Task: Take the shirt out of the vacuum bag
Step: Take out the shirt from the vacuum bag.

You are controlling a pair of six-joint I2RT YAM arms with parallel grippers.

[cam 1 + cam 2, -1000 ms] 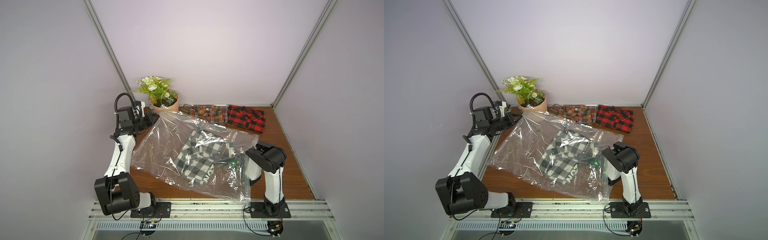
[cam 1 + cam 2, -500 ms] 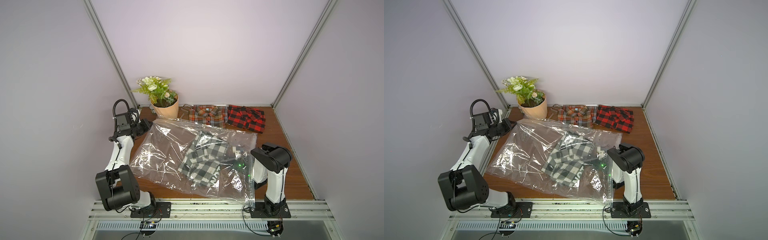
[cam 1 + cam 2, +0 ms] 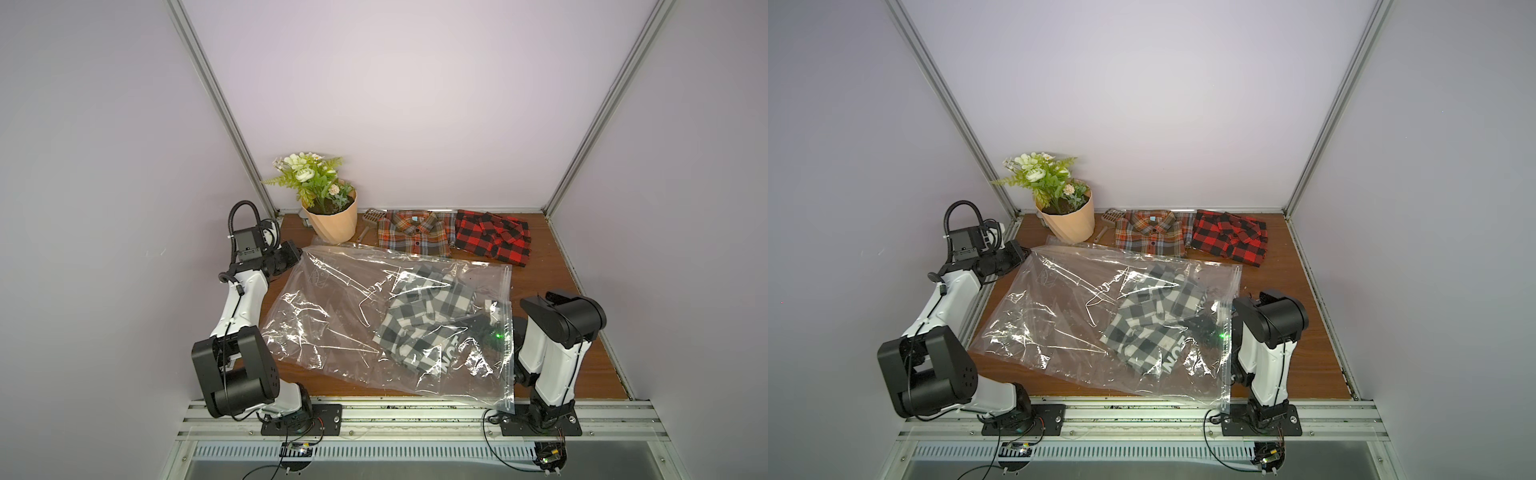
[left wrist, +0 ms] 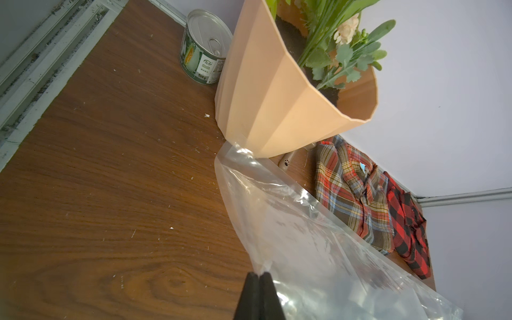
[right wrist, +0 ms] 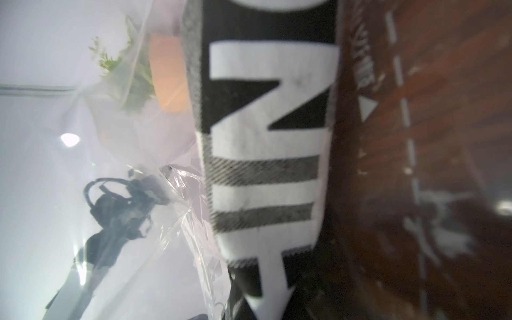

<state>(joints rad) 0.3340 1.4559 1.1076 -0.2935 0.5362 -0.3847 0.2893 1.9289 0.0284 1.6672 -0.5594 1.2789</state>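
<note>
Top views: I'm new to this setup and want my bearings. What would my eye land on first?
A big clear plastic bag sprawls across the middle of the table, with a black-and-white checked shirt inside it near the right arm. A potted plant stands in the far left corner, beside an orange plaid shirt and a red plaid shirt along the back wall. The left tool is shut on the bag's far corner.

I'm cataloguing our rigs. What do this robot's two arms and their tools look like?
Left arm and right arm: white links between bulky black joint housings, thin black cables along them. A ribbed black hose loops at the left wrist; a green light glows by the right wrist. The left tool has plain black tapered fingers.
</note>
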